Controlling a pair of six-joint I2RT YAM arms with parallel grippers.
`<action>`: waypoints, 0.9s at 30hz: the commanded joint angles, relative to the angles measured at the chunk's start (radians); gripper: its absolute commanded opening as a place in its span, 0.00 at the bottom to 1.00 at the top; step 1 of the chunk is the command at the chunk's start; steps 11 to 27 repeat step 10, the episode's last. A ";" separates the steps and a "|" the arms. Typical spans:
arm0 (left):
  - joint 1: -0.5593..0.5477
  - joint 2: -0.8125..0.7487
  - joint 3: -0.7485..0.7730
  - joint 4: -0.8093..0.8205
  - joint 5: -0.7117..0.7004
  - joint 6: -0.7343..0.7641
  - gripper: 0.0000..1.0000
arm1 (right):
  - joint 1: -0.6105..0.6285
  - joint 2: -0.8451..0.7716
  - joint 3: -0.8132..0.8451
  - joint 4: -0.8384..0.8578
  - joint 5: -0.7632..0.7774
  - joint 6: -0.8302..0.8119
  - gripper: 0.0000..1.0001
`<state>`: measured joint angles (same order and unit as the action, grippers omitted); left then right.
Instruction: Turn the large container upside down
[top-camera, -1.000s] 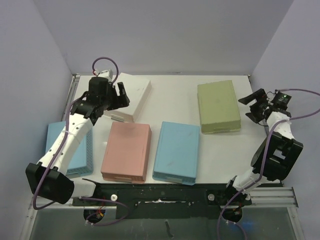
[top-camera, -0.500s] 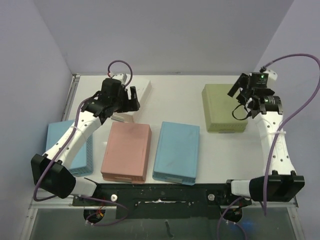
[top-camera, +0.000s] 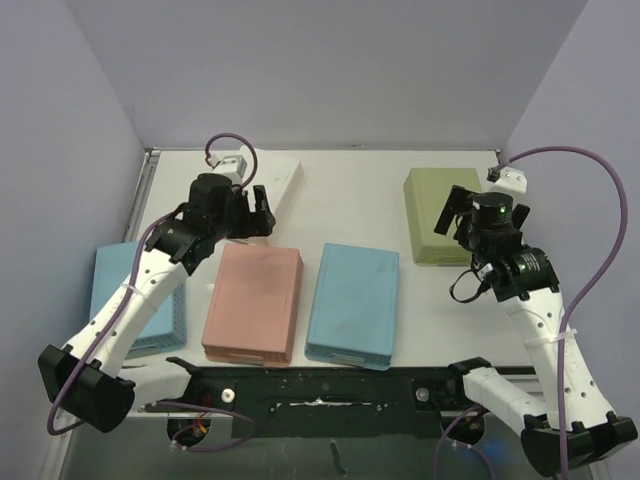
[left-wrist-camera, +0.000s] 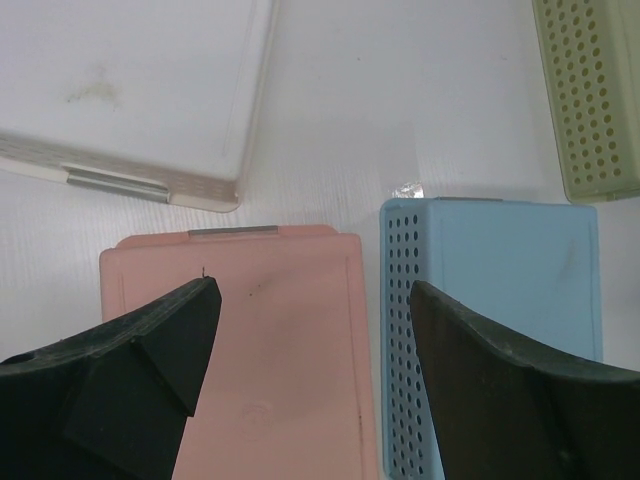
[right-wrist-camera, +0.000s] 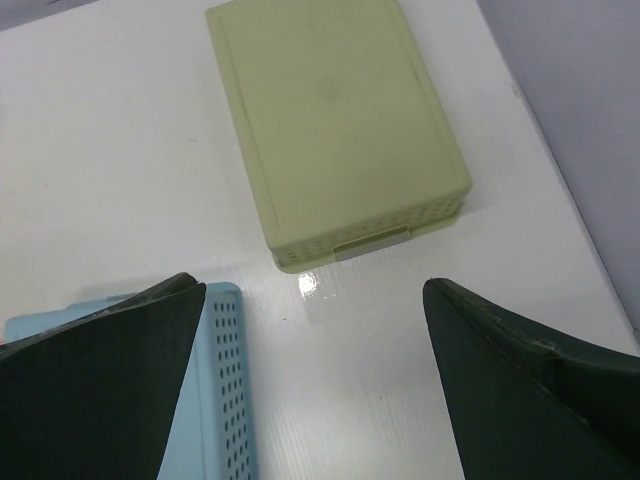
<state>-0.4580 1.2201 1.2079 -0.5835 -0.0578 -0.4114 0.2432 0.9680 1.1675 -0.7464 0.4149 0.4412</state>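
**Container: five lie base-up, and both grippers are open and empty**

Container size does not settle which one is the large one; all five on the table (top-camera: 350, 190) look much alike in size, and I cannot tell them apart by it. The green container (top-camera: 425, 215) lies at the far right, solid base up and perforated walls down. The white container (top-camera: 283, 180) lies at the far left, also base up. The pink container (top-camera: 253, 300) and the blue container (top-camera: 352, 300) sit side by side in the near middle, just apart, with both bases up. The second blue container (top-camera: 112, 275) lies at the left edge, partly under the left arm.

The left gripper (left-wrist-camera: 312, 290) hangs above the far end of the pink container, near the white one's near edge; its jaws are spread wide and hold nothing. The right gripper (right-wrist-camera: 314, 287) hangs above bare table just near of the green container, with a corner of the blue container below its left finger; its jaws are also spread wide and hold nothing. Neither gripper touches a container.
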 joint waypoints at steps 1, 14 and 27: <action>-0.003 -0.043 -0.014 0.075 -0.051 -0.001 0.77 | 0.005 -0.066 -0.008 -0.010 0.113 -0.018 0.98; -0.004 -0.074 -0.033 0.117 -0.062 0.018 0.77 | 0.004 -0.100 -0.066 -0.062 0.159 0.026 0.97; -0.004 -0.074 -0.033 0.117 -0.062 0.018 0.77 | 0.004 -0.100 -0.066 -0.062 0.159 0.026 0.97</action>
